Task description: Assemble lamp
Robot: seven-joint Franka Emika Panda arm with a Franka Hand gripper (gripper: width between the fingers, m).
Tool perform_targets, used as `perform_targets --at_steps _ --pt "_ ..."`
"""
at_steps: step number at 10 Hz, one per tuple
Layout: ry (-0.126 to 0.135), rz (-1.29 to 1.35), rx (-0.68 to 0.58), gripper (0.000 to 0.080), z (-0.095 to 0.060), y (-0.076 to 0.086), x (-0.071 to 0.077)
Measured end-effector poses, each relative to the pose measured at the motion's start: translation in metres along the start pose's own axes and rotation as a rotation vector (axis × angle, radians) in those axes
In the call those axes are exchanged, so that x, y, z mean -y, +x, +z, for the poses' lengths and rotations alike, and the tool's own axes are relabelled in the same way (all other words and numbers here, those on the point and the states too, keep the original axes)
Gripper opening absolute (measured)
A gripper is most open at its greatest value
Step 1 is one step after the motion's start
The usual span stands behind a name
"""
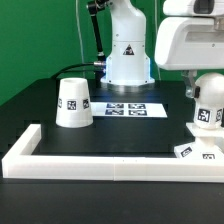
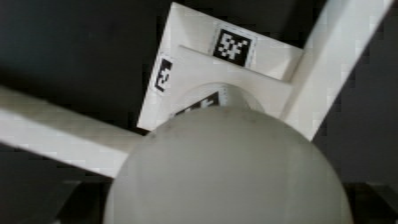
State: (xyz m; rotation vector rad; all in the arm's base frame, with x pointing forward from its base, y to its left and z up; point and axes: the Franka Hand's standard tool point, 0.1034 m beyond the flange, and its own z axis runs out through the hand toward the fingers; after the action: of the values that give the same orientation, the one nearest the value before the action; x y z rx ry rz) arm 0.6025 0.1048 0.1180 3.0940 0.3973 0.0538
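Note:
The ball-shaped white bulb point(image 1: 209, 103) with a square tag hangs at the exterior view's right. My gripper point(image 1: 203, 84) is shut on it from above and holds it over the flat square base point(image 1: 197, 150), which lies in the front right corner. In the wrist view the bulb point(image 2: 222, 160) fills the foreground between my dark fingers point(image 2: 75, 200). The tagged base point(image 2: 217, 58) lies beyond it. The bulb touches the base. The truncated-cone shade point(image 1: 74, 103) stands wide end down at the exterior view's left, apart from my gripper.
A long white bar-shaped border point(image 1: 100, 160) runs along the table's front and left sides; it also shows in the wrist view point(image 2: 342, 55) beside the base. The marker board point(image 1: 133, 108) lies mid-table in front of the robot's white body point(image 1: 128, 50).

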Motion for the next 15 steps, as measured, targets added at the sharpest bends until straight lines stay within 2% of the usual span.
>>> perform_targets --at_steps 7,10,15 --pt "0.003 0.463 -0.001 0.0579 -0.0001 0.0002 -0.0007" --pt "0.007 0.776 0.003 0.0579 0.0009 -0.0034 0.0013" --pt "0.052 1.237 0.034 0.0579 0.0013 -0.0042 0.0027"
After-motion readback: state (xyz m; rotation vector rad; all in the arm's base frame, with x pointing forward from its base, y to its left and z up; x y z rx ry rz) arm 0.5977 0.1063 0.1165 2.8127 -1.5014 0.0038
